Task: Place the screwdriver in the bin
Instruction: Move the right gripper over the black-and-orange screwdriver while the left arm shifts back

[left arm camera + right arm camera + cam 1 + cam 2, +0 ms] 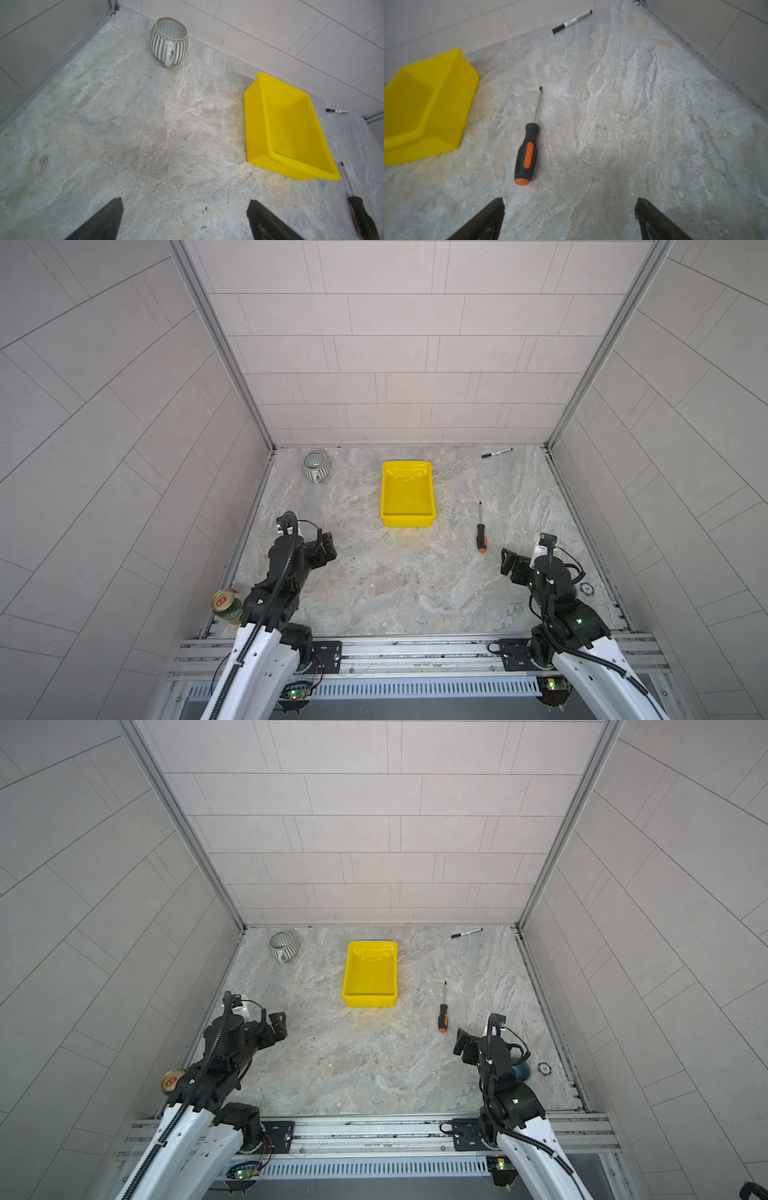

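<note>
Screwdriver (527,153): a black ribbed handle, an orange inlay and an orange butt cap are shown; the thin metal shaft is ended by a dark tip; it is laid flat on the marbled tabletop (395,580), right of the yellow bin (407,521) and apart from it.
Right gripper (569,202): the jaws are spread wide; nothing is held; it is kept just short of the orange cap.
Left gripper (184,202): the jaws are spread wide; nothing is held.

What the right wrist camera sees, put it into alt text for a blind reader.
A black-and-orange screwdriver lies flat on the marbled table, just ahead of the open right gripper. A yellow bin sits beside it; a marker lies by the far wall.
</note>
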